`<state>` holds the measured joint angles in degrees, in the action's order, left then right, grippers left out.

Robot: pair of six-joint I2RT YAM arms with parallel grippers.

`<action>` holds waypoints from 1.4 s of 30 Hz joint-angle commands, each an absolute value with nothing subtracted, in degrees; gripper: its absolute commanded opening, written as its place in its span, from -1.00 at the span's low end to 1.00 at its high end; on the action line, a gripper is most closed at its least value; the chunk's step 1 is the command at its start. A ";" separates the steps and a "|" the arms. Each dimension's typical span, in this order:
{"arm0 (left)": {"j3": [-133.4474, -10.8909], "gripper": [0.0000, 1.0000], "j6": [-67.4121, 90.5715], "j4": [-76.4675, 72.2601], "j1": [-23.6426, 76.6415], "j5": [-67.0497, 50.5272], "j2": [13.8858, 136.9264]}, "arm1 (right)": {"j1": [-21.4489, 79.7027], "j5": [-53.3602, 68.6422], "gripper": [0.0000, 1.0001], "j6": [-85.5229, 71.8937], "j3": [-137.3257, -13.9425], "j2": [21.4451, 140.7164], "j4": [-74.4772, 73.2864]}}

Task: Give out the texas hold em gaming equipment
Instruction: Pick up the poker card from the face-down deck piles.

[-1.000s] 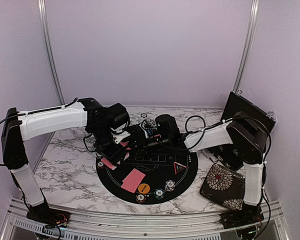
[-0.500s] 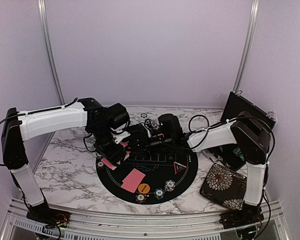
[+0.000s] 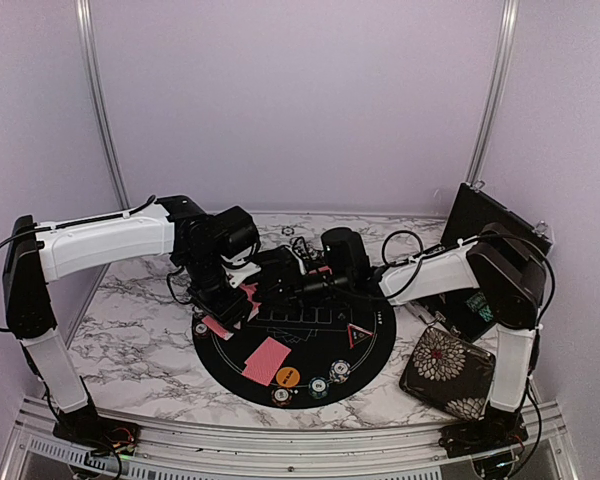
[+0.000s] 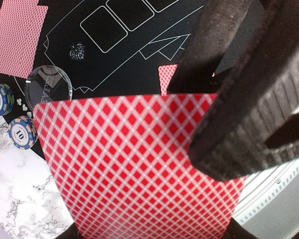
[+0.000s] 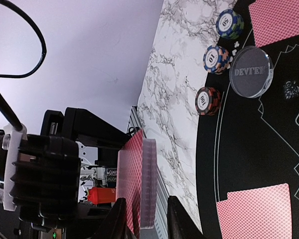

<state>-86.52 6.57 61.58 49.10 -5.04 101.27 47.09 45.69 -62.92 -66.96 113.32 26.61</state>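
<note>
The round black mat carries loose cards lying face-down, an overlapping pair on its near-left part and more at its left rim. Three poker chips sit in a short arc along the mat's near rim. One button disc lies just inside that arc, beside the near-left pair. One red-edged triangle lies on the mat's right part. One more small round piece sits at the left rim, too small to identify.

A single deck of cards hangs above the mat's far-left part. The left gripper is clamped on it, dark fingers pressed against the red diamond-patterned back. The right gripper meets the deck from the mat's right side. Its jaws are parted astride the deck's edge, and a gap shows between the deck and one finger, so it has no clamp on the deck.

Off the mat to the right lie one floral pouch and, beyond it, one black case propped up.

Compared with a second ago, the right arm's wrist block and forearm sit a little farther right. The left arm, the deck and everything on the mat are where they were.
</note>
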 commanded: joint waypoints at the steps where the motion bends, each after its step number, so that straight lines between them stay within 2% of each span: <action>1: -87.01 -0.11 5.96 62.47 49.33 -5.20 99.77 | 46.67 44.99 -0.49 -63.53 -66.76 111.01 28.51; 24: -86.97 -0.11 6.06 62.48 49.22 -4.89 100.14 | 46.32 45.43 -0.94 -66.16 -65.13 110.07 31.20; 30: -87.01 -0.11 6.02 62.51 49.23 -4.86 100.11 | 45.75 45.31 -1.00 -66.63 -64.39 109.52 31.75; 42: -87.19 -0.11 6.02 62.49 49.22 -4.90 100.37 | 45.26 46.81 -0.99 -69.06 -63.28 109.03 35.53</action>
<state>-86.52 6.57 61.58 49.10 -5.02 101.27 45.63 45.98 -67.90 -63.44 111.39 32.53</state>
